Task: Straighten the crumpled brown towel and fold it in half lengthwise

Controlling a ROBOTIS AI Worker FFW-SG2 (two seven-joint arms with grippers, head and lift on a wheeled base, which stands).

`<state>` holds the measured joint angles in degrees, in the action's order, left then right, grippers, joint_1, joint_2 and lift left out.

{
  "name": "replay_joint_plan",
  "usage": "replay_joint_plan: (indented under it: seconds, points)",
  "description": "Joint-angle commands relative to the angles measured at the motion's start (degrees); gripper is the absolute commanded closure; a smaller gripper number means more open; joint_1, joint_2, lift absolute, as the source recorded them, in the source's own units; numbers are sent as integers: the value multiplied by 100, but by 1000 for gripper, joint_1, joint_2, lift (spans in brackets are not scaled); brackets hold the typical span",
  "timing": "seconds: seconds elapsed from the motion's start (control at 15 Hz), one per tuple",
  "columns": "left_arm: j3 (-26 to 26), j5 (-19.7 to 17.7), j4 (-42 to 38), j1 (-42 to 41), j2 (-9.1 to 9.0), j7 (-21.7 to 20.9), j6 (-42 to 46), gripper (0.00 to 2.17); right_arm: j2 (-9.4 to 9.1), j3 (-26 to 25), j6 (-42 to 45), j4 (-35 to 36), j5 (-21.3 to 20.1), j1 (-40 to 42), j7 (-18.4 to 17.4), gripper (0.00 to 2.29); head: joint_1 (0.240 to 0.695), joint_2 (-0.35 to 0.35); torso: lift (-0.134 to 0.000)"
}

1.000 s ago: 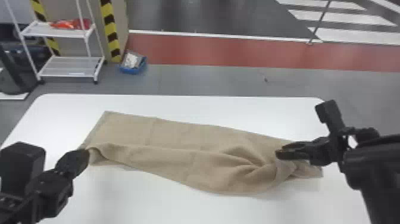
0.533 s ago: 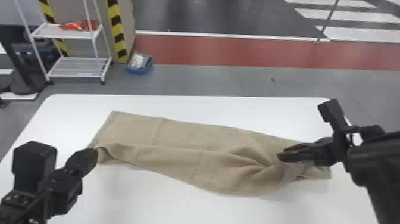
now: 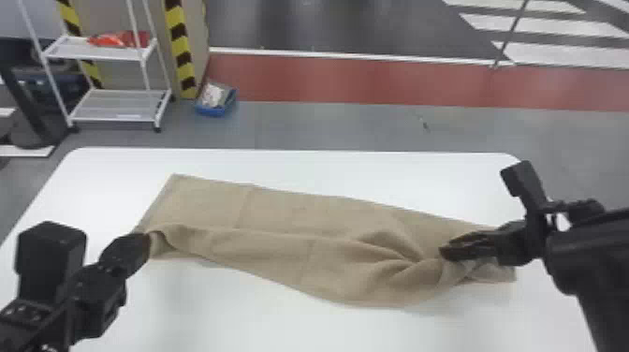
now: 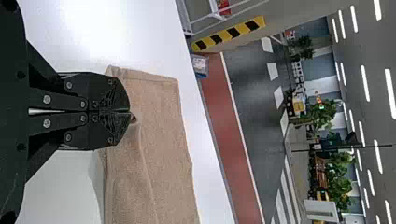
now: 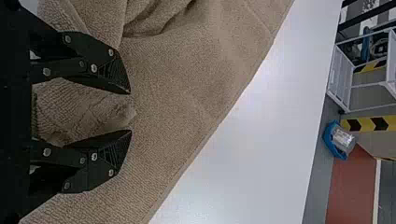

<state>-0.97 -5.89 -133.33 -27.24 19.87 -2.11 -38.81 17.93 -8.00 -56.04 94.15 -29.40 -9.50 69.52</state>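
I think the towel is soft, light; left fingers pinch its left end; open right fingers should take the raised fold.

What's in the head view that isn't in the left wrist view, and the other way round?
Head view: the right end effector, at the right part of the brown towel.

Left wrist view: long ceiling lights and green plants.

Both: the towel, the left end effector pinching its left end, the white table and the blue tub on the floor.
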Motion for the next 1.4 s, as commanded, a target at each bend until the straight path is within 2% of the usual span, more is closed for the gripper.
replay_joint_plan:
  seconds: [0.0,0.2,0.27,0.53,0.73,1.13,1.33]
  points:
    - [0,1,0,0,-1,0,0,1416,26,0,1,-45,-13,-8,9,704,695,-104,-124]
    - [0,1,-9,0,-1,0,0,1420,61,0,1,-81,-4,-16,114,751,695,-108,-124]
    - [0,9,-9,0,-1,0,0,1416,79,-8,-105,-124,-13,-60,202,893,695,-109,-124]
    - [9,18,-17,-9,-10,0,0,1416,158,-35,-246,-186,49,-104,360,1109,695,-111,-124]
    - [26,45,-35,0,-27,0,0,1416,167,-219,-263,-133,145,-69,378,1112,695,-115,-124]
    - [-167,9,-193,-53,-1,53,-70,1420,158,-1089,-246,403,541,36,246,1112,695,-141,-124]
    - [-281,1,-431,-132,17,26,-387,1420,123,-1722,-210,719,1059,194,96,1112,695,-160,-124]
